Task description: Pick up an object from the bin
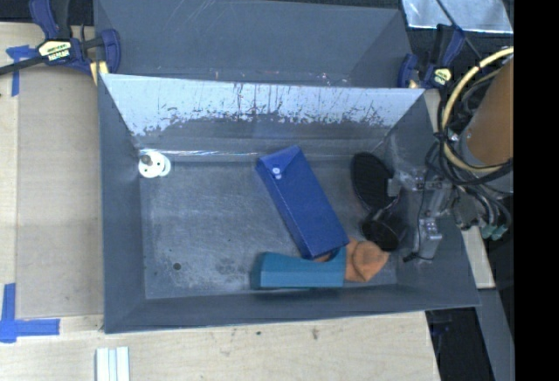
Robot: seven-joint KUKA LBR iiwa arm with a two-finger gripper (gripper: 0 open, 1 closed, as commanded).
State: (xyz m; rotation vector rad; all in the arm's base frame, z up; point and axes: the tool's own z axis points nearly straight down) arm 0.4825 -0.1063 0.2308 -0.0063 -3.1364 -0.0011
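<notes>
Black rounded lump [384, 232] lies just beside the gripper [425, 239] — whether it is wide or narrow, I cannot tell.

One camera hangs above the grey bin [122, 222] and looks down into it, tipped a little from the near side. From there the far wall [262, 100] shows as a broad sloping face, while the near wall [262, 308] is a narrow band. The bin takes up most of the view. The arm [489, 121] comes in at the right edge, partly cut off.
</notes>
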